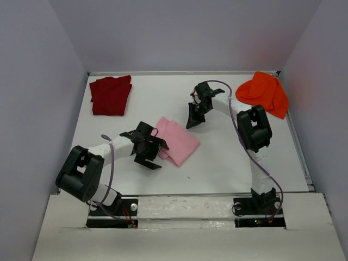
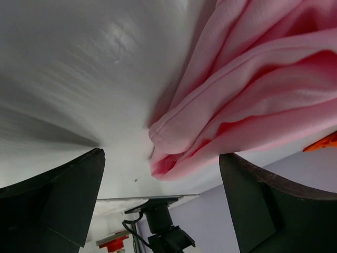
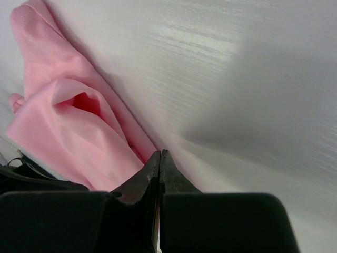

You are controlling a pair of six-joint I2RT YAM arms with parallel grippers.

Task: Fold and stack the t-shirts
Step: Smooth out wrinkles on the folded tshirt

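A folded light pink t-shirt (image 1: 179, 142) lies in the middle of the table. My left gripper (image 1: 157, 152) stands open at its left edge. In the left wrist view a corner of the pink t-shirt (image 2: 247, 84) hangs between the wide-apart fingers (image 2: 58, 195), and neither finger touches it. My right gripper (image 1: 190, 123) is shut just past the shirt's far right edge. In the right wrist view its closed tips (image 3: 159, 157) sit at the border of the pink t-shirt (image 3: 68, 121) with no cloth between them. A dark red t-shirt (image 1: 111, 95) lies folded at the back left. A bright orange t-shirt (image 1: 265, 93) is bunched at the back right.
The white table (image 1: 228, 163) is walled on the left, right and back. Both arm bases (image 1: 185, 209) sit on the strip at the near edge. The right arm's elbow (image 1: 254, 129) rises between the pink and orange shirts.
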